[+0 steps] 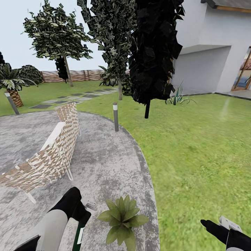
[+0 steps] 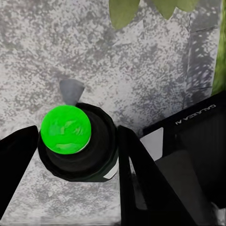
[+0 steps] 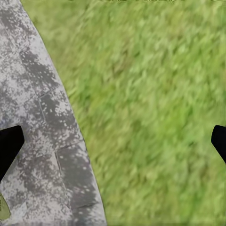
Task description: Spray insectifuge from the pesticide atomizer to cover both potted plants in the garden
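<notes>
I am holding the dark green pesticide atomizer with the whitish label and grey nozzle [image 1: 81,228] in my left gripper [image 2: 77,146], low at my left side over the round grey stone patio [image 1: 104,164]. In the left wrist view my two black fingers [image 2: 136,165] are pressing against both sides of the bottle's dark body, and I am looking down on its bright green round top [image 2: 65,129], with the small grey nozzle [image 2: 71,90] sticking out beyond it toward the stone. In the head view the bottle is standing roughly upright, and its grey head is pointing toward the small potted rosette of pointed green leaves [image 1: 122,218], which is sitting on the patio just beside the atomizer, near the patio's curved edge. A few of its leaves [image 2: 123,10] are also showing at the border of the left wrist view.

My right gripper [image 1: 219,226] is hanging low at my right side over the green lawn [image 1: 195,146], well apart from the plant. In the right wrist view its dark fingertips [image 3: 9,146] are standing wide apart with nothing between them, above the line where stone paving meets grass.

Ahead of me a woven wicker chair [image 1: 48,153] is standing on the patio, and a grey bollard lamp post [image 1: 115,116] is rising at the patio's rim.
</notes>
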Tool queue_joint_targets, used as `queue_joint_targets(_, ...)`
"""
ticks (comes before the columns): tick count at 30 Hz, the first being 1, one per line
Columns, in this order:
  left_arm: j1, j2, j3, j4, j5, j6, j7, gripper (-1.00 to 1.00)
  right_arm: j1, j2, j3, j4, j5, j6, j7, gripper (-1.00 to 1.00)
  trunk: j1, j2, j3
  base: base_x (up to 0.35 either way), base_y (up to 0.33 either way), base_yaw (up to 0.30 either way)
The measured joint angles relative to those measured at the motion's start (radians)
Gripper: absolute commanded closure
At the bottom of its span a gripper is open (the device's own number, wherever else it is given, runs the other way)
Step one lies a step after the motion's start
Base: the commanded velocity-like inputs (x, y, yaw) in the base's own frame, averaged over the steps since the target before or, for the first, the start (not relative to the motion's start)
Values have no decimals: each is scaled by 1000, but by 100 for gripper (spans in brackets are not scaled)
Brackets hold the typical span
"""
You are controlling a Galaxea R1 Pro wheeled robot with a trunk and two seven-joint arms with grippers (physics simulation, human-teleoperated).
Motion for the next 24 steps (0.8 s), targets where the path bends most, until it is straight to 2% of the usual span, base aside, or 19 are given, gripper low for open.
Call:
queue_joint_targets(2, 0, 0, 0, 40, 0, -1, 0, 100, 0, 0, 0, 0, 0, 0, 0, -100, 0, 0, -3, 255, 0, 0)
queue_joint_targets(7, 0, 0, 0, 60, 0, -2, 1, 100, 0, 0, 0, 0, 0, 0, 0, -100, 0, 0, -11, 192, 0, 0)
queue_joint_targets(14, 0, 0, 0, 64, 0, -1, 1, 100, 0, 0, 0, 0, 0, 0, 0, -100, 0, 0, -22, 18, 0, 0)
queue_joint_targets(19, 0, 0, 0, 131, 0, -2, 2, 100, 0, 1, 0, 0, 0, 0, 0, -100, 0, 0, -30, 0, 0, 0)
queue_joint_targets(24, 0, 0, 0, 147, -1, -2, 3, 100, 0, 1, 0, 0, 0, 0, 0, -100, 0, 0, -38, 0, 0, 0)
